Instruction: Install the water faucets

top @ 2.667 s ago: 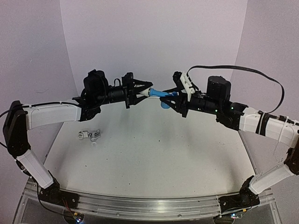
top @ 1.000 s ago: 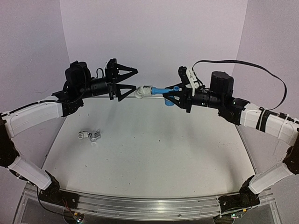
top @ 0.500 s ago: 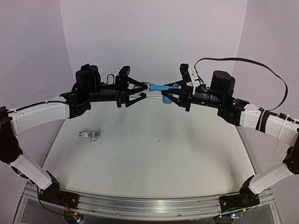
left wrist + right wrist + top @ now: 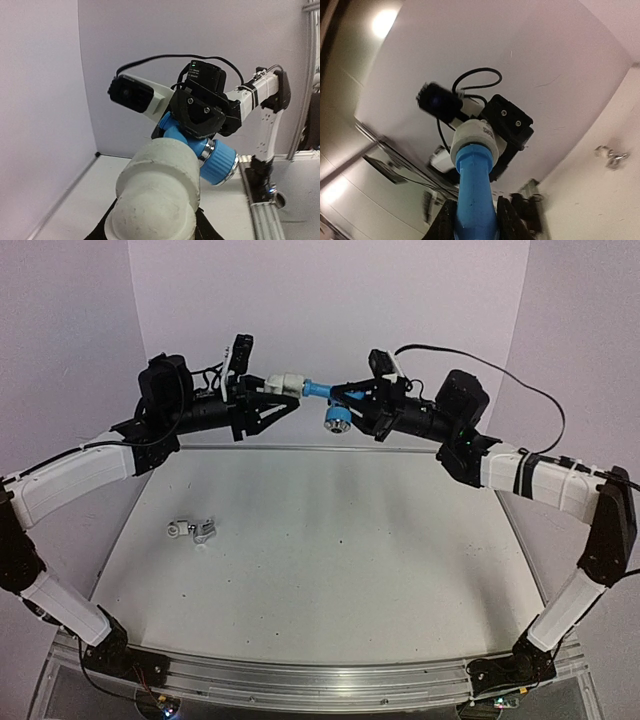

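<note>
1. Pincers of both arms were raised in the air above the far edge of the worktop (image 4: 330,570), pointing at each other with one joined piece between them.
2. The left pincer (image 4: 289,396) was narrowed onto a white fitting (image 4: 290,383). In the left wrist view the rounded white body (image 4: 157,185) filled the lower middle of the picture, with the dark fingers only just showing beneath it.
3. The right pincer (image 4: 346,406) was closed narrowly on the blue faucet (image 4: 318,392). In the right wrist view one of its black fingers (image 4: 445,220) lay on each side of the blue body (image 4: 475,190).
4. The blue faucet ran between the two pincers, clear of the worktop. Its straight end touched the white fitting, and whether it was threaded in could not be told.
5. Its wide, round blue end with a silver ring (image 4: 217,161) hung down and toward the near side, just below the right pincer.
6. The silver faucet (image 4: 196,530) lay on its side on the worktop near the left edge, about midway between the near and far edges, well apart from both pincers. It also showed small and blurred in the right wrist view (image 4: 610,155).
7. A black cable (image 4: 530,395) arched from the right wrist back along the right arm.
</note>
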Robot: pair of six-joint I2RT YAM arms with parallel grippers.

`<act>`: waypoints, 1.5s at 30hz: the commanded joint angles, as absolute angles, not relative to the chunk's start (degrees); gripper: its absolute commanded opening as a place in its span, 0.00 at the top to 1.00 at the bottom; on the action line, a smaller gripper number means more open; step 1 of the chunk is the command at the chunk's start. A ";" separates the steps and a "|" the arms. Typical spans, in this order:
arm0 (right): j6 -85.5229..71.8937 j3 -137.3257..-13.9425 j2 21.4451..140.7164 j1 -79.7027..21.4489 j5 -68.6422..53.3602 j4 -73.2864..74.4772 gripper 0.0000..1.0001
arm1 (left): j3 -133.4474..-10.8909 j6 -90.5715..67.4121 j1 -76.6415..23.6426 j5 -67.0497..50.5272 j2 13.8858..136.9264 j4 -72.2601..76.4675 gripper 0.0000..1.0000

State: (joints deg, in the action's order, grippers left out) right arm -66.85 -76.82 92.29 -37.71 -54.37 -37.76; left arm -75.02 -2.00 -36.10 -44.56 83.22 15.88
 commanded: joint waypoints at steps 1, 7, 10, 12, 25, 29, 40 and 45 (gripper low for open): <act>-108.42 -81.91 94.63 -38.99 -60.41 -66.34 1.00 | -80.02 17.14 -33.08 -27.20 88.97 15.55 1.00; -85.61 -81.09 93.16 -32.26 -61.24 -64.31 1.00 | -70.31 -0.48 -32.96 -19.63 79.36 11.79 0.21; -61.63 -79.73 91.52 -30.11 -62.59 -53.30 1.00 | -60.88 -17.86 -32.97 -24.38 69.24 11.51 0.11; -30.05 -80.80 89.39 -30.39 -61.26 -31.28 1.00 | -56.29 -37.38 -33.00 -24.61 65.90 11.51 0.09; 14.19 -73.10 85.71 -36.33 -45.81 -19.90 1.00 | -61.36 -86.86 -34.99 -42.12 79.40 27.41 0.02; 13.02 -72.53 86.12 -37.73 -45.76 -19.86 1.00 | -61.51 -85.35 -36.02 -42.00 82.23 37.32 0.02; -4.80 -75.88 88.13 -38.50 -45.71 -19.78 1.00 | -68.29 -65.89 -38.03 -44.34 86.74 38.24 0.56; -33.40 -81.63 90.63 -37.19 -54.17 -19.69 1.00 | -72.81 -40.54 -38.41 -54.86 87.22 38.29 0.92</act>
State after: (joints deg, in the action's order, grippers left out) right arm -6.74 -74.67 88.20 -37.56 -47.64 -16.19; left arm -67.42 -64.62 -37.01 -43.68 87.79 34.63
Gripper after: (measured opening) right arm 0.246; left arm 0.242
